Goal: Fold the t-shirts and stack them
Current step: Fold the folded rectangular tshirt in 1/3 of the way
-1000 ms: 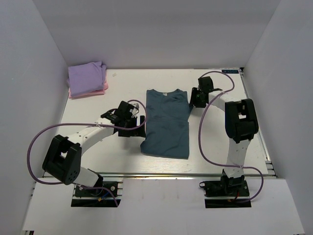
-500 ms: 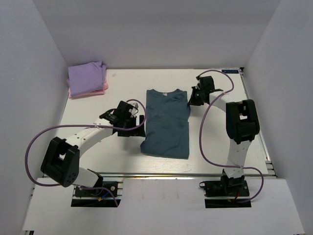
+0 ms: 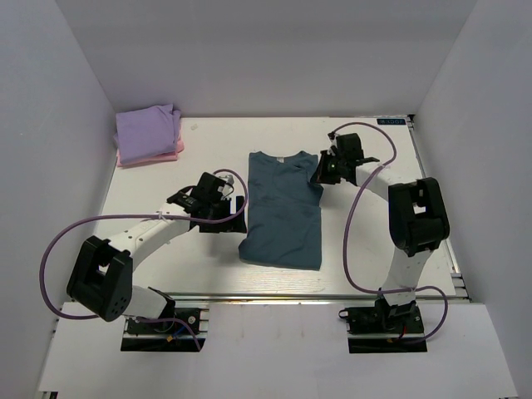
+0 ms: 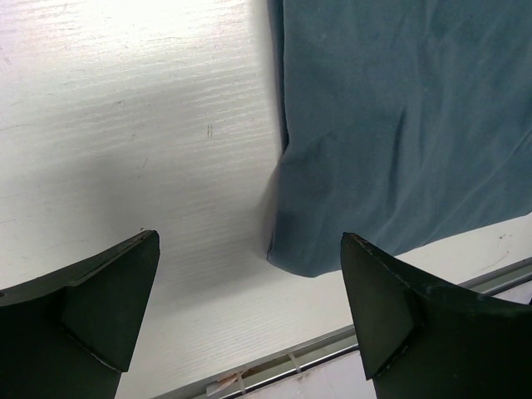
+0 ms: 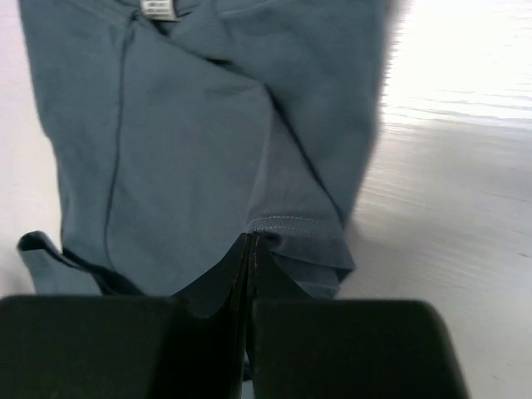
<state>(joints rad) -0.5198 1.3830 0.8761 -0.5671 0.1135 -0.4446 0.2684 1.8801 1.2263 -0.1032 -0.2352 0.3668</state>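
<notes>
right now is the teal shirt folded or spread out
Partly folded: the teal shirt lies as a long narrow strip, collar showing, sleeves folded inward.

Shows only a thin edge of the pink t-shirt (image 3: pixel 150 158) beneath the lavender t-shirt (image 3: pixel 147 127), far left. Crops the teal t-shirt (image 4: pixel 399 125) in the 2 wrist views.

The white wood-grain table (image 3: pixel 208 137) carries two loads. A teal-blue t-shirt (image 3: pixel 284 208), folded into a long narrow shape, lies flat at centre, collar toward the far edge. A folded pink t-shirt (image 3: pixel 158 155) rests in the far-left corner beneath a folded lavender t-shirt (image 3: pixel 145 129).
</notes>
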